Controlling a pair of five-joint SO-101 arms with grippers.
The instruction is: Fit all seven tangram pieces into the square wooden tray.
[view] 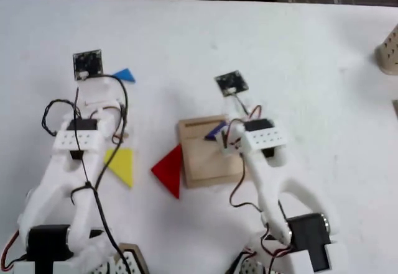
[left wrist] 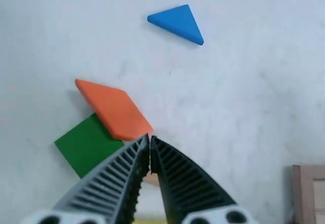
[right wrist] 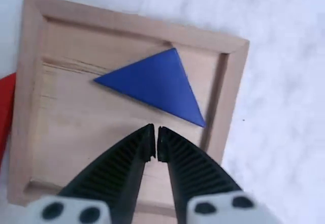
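Closer in, orange parallelogram (left wrist: 114,109) touches green square (left wrist: 86,144).

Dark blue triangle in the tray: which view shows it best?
Right wrist view: the whole dark blue triangle lies flat inside the tray. In the high view the right arm covers most of it.

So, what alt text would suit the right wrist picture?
A dark blue triangle lies inside a square wooden tray, near one corner. The black gripper, shut, hangs over the tray. A red piece lies beside the tray on the white table.
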